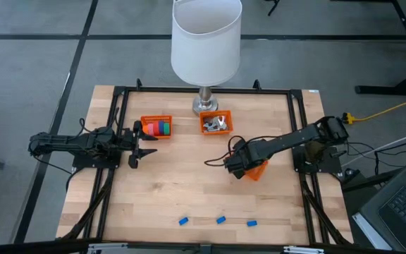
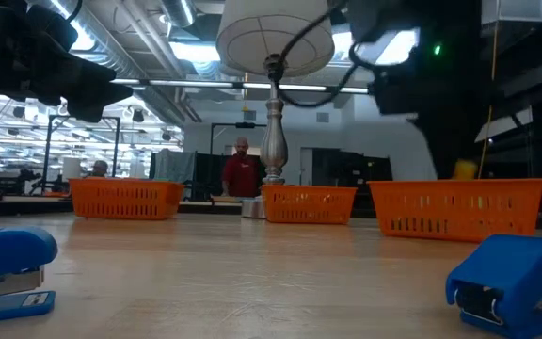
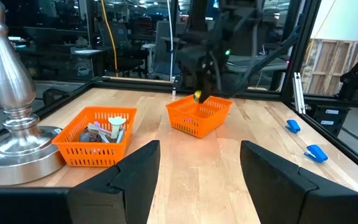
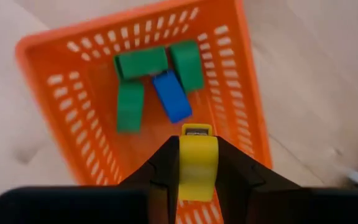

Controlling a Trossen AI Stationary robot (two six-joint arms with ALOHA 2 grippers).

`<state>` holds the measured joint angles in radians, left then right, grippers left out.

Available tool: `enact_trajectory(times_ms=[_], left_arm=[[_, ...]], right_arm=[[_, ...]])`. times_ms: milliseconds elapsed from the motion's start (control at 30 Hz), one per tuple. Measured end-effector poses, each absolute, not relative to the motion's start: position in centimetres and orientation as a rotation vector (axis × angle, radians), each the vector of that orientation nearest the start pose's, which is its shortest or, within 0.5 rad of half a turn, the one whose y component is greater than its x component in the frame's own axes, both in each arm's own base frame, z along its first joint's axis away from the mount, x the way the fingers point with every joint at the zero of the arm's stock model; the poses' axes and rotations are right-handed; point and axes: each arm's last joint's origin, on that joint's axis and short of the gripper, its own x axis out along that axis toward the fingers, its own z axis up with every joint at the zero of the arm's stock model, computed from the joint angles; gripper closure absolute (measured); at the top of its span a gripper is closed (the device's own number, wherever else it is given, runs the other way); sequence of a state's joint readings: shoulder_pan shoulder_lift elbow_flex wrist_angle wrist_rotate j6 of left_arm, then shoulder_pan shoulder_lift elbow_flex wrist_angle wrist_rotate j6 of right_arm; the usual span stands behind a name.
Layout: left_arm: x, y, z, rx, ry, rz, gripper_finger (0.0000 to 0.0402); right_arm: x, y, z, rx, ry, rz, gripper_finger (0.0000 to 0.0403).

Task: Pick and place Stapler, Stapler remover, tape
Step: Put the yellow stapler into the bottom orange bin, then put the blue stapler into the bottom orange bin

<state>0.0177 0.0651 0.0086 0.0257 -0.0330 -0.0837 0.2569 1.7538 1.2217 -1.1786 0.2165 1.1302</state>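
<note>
My right gripper (image 4: pixel 197 177) is shut on a small yellow stapler (image 4: pixel 197 158) just above an orange basket (image 4: pixel 67 134). That basket holds three green staplers (image 4: pixel 140 63) and a blue one (image 4: pixel 171 96). In the high view this gripper (image 1: pixel 240 169) hangs over the basket (image 1: pixel 258 170) at the table's right middle. Three blue staplers (image 1: pixel 220 219) lie in a row near the front edge. The tape rolls (image 1: pixel 159 128) fill the far-left basket. The stapler removers, pale silvery pieces (image 1: pixel 217 124), fill the basket beside the lamp. My left gripper (image 1: pixel 146 144) waits open at the left. My right gripper pinches the yellow stapler by its two long sides (image 4: pixel 183 163) between its two fingers. The fingers point steeply down and lie along the stapler. Its metal-tipped end (image 4: pixel 196 131) sticks out past the fingertips. The stapler hangs clear, above the basket's inside.
A white-shaded lamp (image 1: pixel 206 35) on a silver base (image 1: pixel 205 106) stands at the far middle. A black frame (image 1: pixel 118 99) rims the table. Bare wood lies between the baskets and the row of blue staplers. People show in the room behind (image 2: pixel 241 174).
</note>
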Motion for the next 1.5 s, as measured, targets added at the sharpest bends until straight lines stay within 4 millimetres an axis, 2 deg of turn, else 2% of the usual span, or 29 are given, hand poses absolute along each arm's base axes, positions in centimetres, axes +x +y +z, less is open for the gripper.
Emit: enact_trajectory(times_ms=[200,467,1000,1167,1333,1500], left_arm=[[10.1,0.3,16.4,-0.084,0.028,0.052,0.0183],[10.1,0.3,16.4,-0.083,0.028,0.052,0.0183],[10.1,0.3,16.4,-0.083,0.028,0.052,0.0183],[10.1,0.3,16.4,-0.083,0.028,0.052,0.0183],[10.1,0.3,16.4,-0.083,0.028,0.052,0.0183],[10.1,0.3,16.4,-0.083,0.028,0.052,0.0183]], right_arm=[[29.2,5.3,17.6,0.466,1.379,-0.827,0.0324],[30.0,3.7,17.1,0.434,1.309,-0.794,0.0314],[30.3,3.5,17.1,0.502,1.295,-0.792,0.0219],[30.6,3.6,18.5,0.482,1.331,-0.783,0.021],[31.7,3.9,21.1,0.491,1.297,-0.761,0.0222],[33.1,5.6,23.5,0.494,1.206,-0.654,0.0234]])
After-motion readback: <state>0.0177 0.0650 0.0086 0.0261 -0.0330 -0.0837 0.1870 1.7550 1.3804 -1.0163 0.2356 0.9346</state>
